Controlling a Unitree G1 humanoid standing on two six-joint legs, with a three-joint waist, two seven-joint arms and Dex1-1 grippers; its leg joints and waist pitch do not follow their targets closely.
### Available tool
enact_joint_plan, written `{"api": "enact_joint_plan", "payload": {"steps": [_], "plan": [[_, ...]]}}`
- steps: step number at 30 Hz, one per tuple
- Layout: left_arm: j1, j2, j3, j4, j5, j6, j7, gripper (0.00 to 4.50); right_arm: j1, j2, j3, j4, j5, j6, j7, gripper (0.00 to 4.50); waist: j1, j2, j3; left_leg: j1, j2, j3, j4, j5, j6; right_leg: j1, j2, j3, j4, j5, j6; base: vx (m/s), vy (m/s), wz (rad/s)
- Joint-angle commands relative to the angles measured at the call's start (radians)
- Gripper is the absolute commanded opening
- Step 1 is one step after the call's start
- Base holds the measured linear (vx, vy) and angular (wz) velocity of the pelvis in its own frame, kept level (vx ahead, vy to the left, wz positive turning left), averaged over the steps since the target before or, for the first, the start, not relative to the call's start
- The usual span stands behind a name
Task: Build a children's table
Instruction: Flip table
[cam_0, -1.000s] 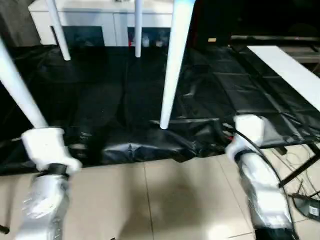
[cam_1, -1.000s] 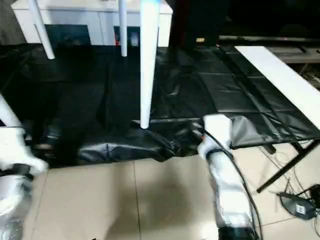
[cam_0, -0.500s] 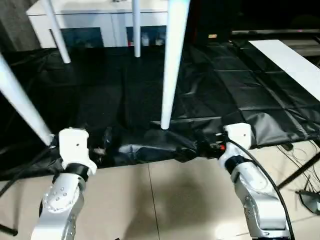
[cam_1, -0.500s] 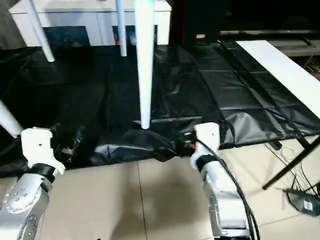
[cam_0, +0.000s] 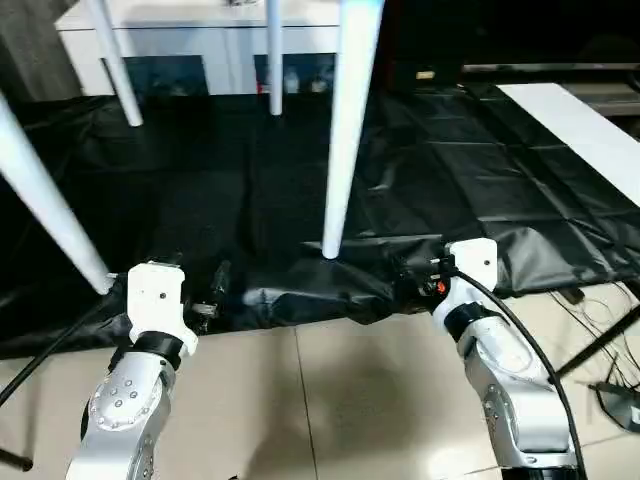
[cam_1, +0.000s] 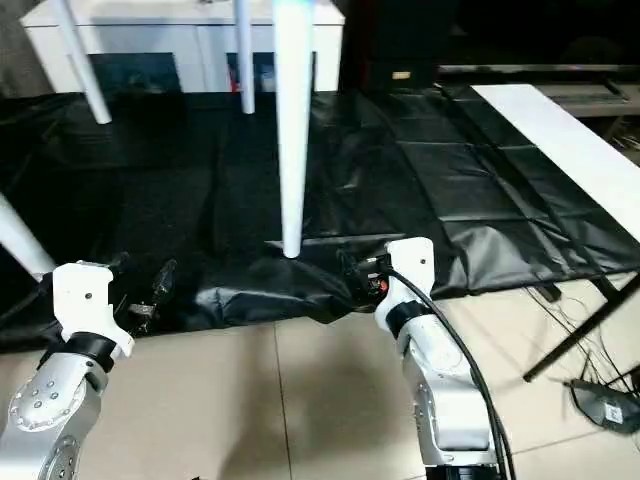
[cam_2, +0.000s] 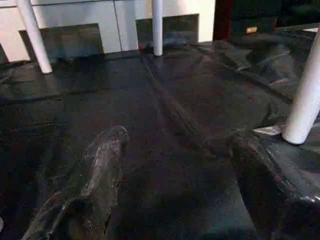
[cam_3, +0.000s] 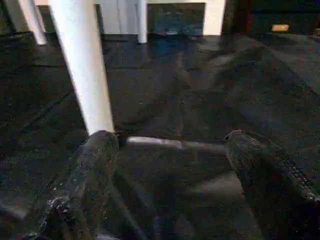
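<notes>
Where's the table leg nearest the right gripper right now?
In the left eye view, that leg stands just right of centre, its foot on the black cover near the front edge, slightly left of and beyond the open right gripper.

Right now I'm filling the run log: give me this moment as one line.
stage: table standing on four legs on black cover | left gripper: open, empty | right gripper: open, empty

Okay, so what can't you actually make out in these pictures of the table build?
- Tabletop: cut off by the top edge in the head views; the four legs run up out of frame.
- Cabinet contents: too dark and blurred behind the glass.
</notes>
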Motion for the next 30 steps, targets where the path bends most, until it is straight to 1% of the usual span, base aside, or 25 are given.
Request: {"api": "enact_joint_plan", "payload": {"steps": [1, 3, 4, 5, 6, 7, 8, 9, 10, 11, 13, 14, 15, 16, 17, 19, 20, 21, 22, 23, 24, 26, 27, 28, 30], "plan": [[-0.009, 0.006, -0.004, -0.012, -0.001, -0.004, -0.012, 3.56, -0.004, -0.005, 0.008, 0.011, 0.004, -0.008, 0.007, 3.73, 0.001, 0.007, -0.05, -0.008, -0.004, 0.01, -0.071, -0.153, -0.002, 0.047, -0.051, 0.044, -0.08, -0.119, -0.105, 0.0, 0.0, 0.0], [-0.014, 0.006, -0.005, -0.007, -0.002, -0.007, -0.017, 3.56, 0.002, -0.01, 0.011, 0.002, 0.008, -0.009, 0.007, 3.73, 0.001, 0.007, -0.05, -0.008, -0.005, 0.01, -0.071, -0.154, -0.004, 0.048, -0.051, 0.044, -0.079, -0.112, -0.108, 0.0, 0.0, 0.0], [-0.018, 0.008, -0.005, -0.003, -0.001, -0.005, -0.019, 3.56, 0.003, -0.012, 0.008, -0.002, 0.011, -0.009, 0.006, 3.73, 0.001, 0.018, -0.051, -0.008, -0.005, 0.009, -0.07, -0.157, -0.007, 0.047, -0.052, 0.045, -0.078, -0.11, -0.109, 0.0, 0.0, 0.0], [-0.022, 0.009, -0.003, 0.004, 0.0, 0.0, -0.022, 3.56, 0.003, -0.013, 0.007, -0.004, 0.011, -0.009, 0.005, 3.73, 0.0, 0.023, -0.051, -0.006, -0.005, 0.009, -0.069, -0.161, -0.01, 0.046, -0.05, 0.045, -0.078, -0.105, -0.109, 0.0, 0.0, 0.0], [-0.036, 0.006, -0.005, 0.023, -0.003, 0.0, -0.027, 3.56, 0.007, -0.016, 0.001, -0.004, 0.013, -0.012, 0.004, 3.73, -0.002, 0.021, -0.05, -0.007, -0.005, 0.009, -0.07, -0.168, -0.012, 0.048, -0.05, 0.044, -0.079, -0.104, -0.109, 0.0, 0.0, 0.0], [-0.037, 0.006, -0.005, 0.023, -0.003, 0.0, -0.027, 3.56, 0.007, -0.016, 0.001, -0.004, 0.013, -0.012, 0.004, 3.73, -0.001, 0.03, -0.051, -0.006, -0.006, 0.008, -0.069, -0.172, -0.015, 0.047, -0.049, 0.044, -0.079, -0.103, -0.11, 0.0, 0.0, 0.0], [-0.05, 0.003, -0.009, 0.039, -0.005, 0.004, -0.029, 3.56, 0.011, -0.021, -0.003, -0.006, 0.012, -0.015, 0.0, 3.73, -0.003, 0.021, -0.051, -0.007, -0.007, 0.009, -0.069, -0.174, -0.014, 0.049, -0.048, 0.044, -0.08, -0.098, -0.111, 0.0, 0.0, 0.0], [-0.056, 0.0, -0.011, 0.045, -0.009, 0.008, -0.03, 3.56, 0.013, -0.023, -0.004, -0.008, 0.011, -0.015, -0.003, 3.73, -0.004, 0.025, -0.052, -0.007, -0.007, 0.009, -0.068, -0.17, -0.015, 0.049, -0.049, 0.044, -0.08, -0.091, -0.114, 0.0, 0.0, 0.0], [-0.063, -0.003, -0.011, 0.049, -0.011, 0.012, -0.029, 3.56, 0.014, -0.023, -0.006, -0.01, 0.013, -0.012, -0.006, 3.73, -0.003, 0.035, -0.053, -0.007, -0.008, 0.007, -0.067, -0.168, -0.016, 0.05, -0.049, 0.044, -0.077, -0.087, -0.118, 0.0, 0.0, 0.0], [-0.07, -0.009, -0.011, 0.052, -0.012, 0.018, -0.024, 3.56, 0.018, -0.024, -0.009, -0.013, 0.016, -0.009, -0.009, 3.73, -0.006, 0.028, -0.052, -0.007, -0.008, 0.01, -0.066, -0.17, -0.014, 0.05, -0.048, 0.045, -0.081, -0.088, -0.117, 0.0, 0.0, 0.0], [-0.076, -0.012, -0.017, 0.054, -0.007, 0.018, -0.022, 3.56, 0.022, -0.028, -0.013, -0.011, 0.02, -0.01, -0.009, 3.73, -0.004, 0.027, -0.055, -0.01, -0.009, 0.008, -0.065, -0.156, -0.007, 0.053, -0.049, 0.044, -0.078, -0.084, -0.121, 0.0, 0.0, 0.0], [-0.075, -0.013, -0.018, 0.053, -0.006, 0.017, -0.022, 3.56, 0.022, -0.028, -0.014, -0.009, 0.02, -0.011, -0.01, 3.73, -0.004, 0.027, -0.055, -0.01, -0.009, 0.009, -0.064, -0.152, -0.005, 0.053, -0.049, 0.044, -0.078, -0.083, -0.122, 0.0, 0.0, 0.0], [-0.073, -0.014, -0.021, 0.051, -0.002, 0.013, -0.022, 3.56, 0.019, -0.029, -0.015, -0.001, 0.021, -0.014, -0.011, 3.73, -0.004, 0.026, -0.055, -0.011, -0.009, 0.009, -0.065, -0.152, -0.002, 0.053, -0.049, 0.044, -0.079, -0.09, -0.122, 0.0, 0.0, 0.0], [-0.072, -0.014, -0.021, 0.05, 0.0, 0.013, -0.022, 3.56, 0.017, -0.028, -0.015, 0.004, 0.021, -0.015, -0.013, 3.73, -0.004, 0.021, -0.055, -0.011, -0.008, 0.009, -0.065, -0.149, 0.001, 0.054, -0.049, 0.044, -0.079, -0.094, -0.121, 0.0, 0.0, 0.0], [-0.071, -0.012, -0.021, 0.049, 0.006, 0.022, -0.02, 3.56, 0.012, -0.028, -0.013, 0.01, 0.021, -0.016, -0.015, 3.73, -0.003, 0.024, -0.055, -0.01, -0.008, 0.009, -0.065, -0.15, 0.001, 0.052, -0.05, 0.044, -0.078, -0.098, -0.122, 0.0, 0.0, 0.0], [-0.065, -0.006, -0.018, 0.044, 0.008, 0.018, -0.024, 3.56, 0.006, -0.026, -0.005, 0.017, 0.024, -0.014, -0.011, 3.73, -0.004, 0.026, -0.055, -0.009, -0.008, 0.009, -0.065, -0.157, 0.003, 0.05, -0.049, 0.044, -0.08, -0.111, -0.121, 0.0, 0.0, 0.0], [-0.063, -0.006, -0.014, 0.041, 0.006, 0.017, -0.024, 3.56, 0.002, -0.025, 0.0, 0.023, 0.025, -0.016, -0.007, 3.73, -0.003, 0.024, -0.055, -0.009, -0.007, 0.009, -0.066, -0.156, 0.004, 0.05, -0.05, 0.044, -0.08, -0.115, -0.121, 0.0, 0.0, 0.0], [-0.061, -0.006, -0.011, 0.04, 0.004, 0.016, -0.024, 3.56, -0.001, -0.025, 0.002, 0.028, 0.025, -0.018, -0.005, 3.73, -0.001, 0.018, -0.055, -0.01, -0.007, 0.009, -0.066, -0.152, 0.008, 0.051, -0.051, 0.044, -0.079, -0.119, -0.122, 0.0, 0.0, 0.0], [-0.063, -0.006, -0.006, 0.038, 0.004, 0.018, -0.024, 3.56, -0.009, -0.023, 0.003, 0.038, 0.025, -0.021, -0.005, 3.73, -0.001, 0.017, -0.054, -0.01, -0.008, 0.01, -0.066, -0.152, 0.01, 0.049, -0.051, 0.044, -0.08, -0.129, -0.122, 0.0, 0.0, 0.0], [-0.063, -0.005, -0.004, 0.036, 0.004, 0.02, -0.023, 3.56, -0.015, -0.023, 0.005, 0.045, 0.023, -0.024, -0.004, 3.73, 0.0, 0.018, -0.054, -0.01, -0.007, 0.01, -0.066, -0.152, 0.011, 0.048, -0.052, 0.044, -0.081, -0.134, -0.121, 0.0, 0.0, 0.0], [-0.064, -0.005, -0.003, 0.036, 0.004, 0.021, -0.023, 3.56, -0.019, -0.023, 0.006, 0.05, 0.023, -0.026, -0.003, 3.73, -0.001, 0.016, -0.054, -0.01, -0.007, 0.01, -0.066, -0.152, 0.011, 0.049, -0.051, 0.044, -0.081, -0.135, -0.12, 0.0, 0.0, 0.0], [-0.065, -0.003, 0.001, 0.036, 0.005, 0.022, -0.019, 3.56, -0.026, -0.023, 0.01, 0.057, 0.022, -0.029, 0.0, 3.73, 0.0, 0.016, -0.055, -0.011, -0.007, 0.01, -0.065, -0.142, 0.012, 0.05, -0.051, 0.044, -0.08, -0.126, -0.118, 0.0, 0.0, 0.0], [-0.066, -0.004, 0.002, 0.038, 0.005, 0.021, -0.017, 3.56, -0.028, -0.023, 0.01, 0.06, 0.023, -0.03, 0.0, 3.73, 0.0, 0.014, -0.055, -0.011, -0.007, 0.01, -0.065, -0.136, 0.013, 0.05, -0.051, 0.043, -0.079, -0.117, -0.119, 0.0, 0.0, 0.0], [-0.066, -0.004, 0.004, 0.039, 0.005, 0.02, -0.016, 3.56, -0.029, -0.023, 0.01, 0.062, 0.023, -0.031, 0.0, 3.73, 0.001, 0.015, -0.055, -0.011, -0.007, 0.01, -0.065, -0.135, 0.012, 0.05, -0.052, 0.043, -0.078, -0.116, -0.12, 0.0, 0.0, 0.0], [-0.065, -0.004, 0.005, 0.039, 0.005, 0.017, -0.016, 3.56, -0.031, -0.023, 0.011, 0.066, 0.024, -0.033, 0.001, 3.73, 0.002, 0.015, -0.055, -0.011, -0.007, 0.01, -0.065, -0.131, 0.013, 0.049, -0.051, 0.043, -0.078, -0.111, -0.119, 0.0, 0.0, 0.0]]}}
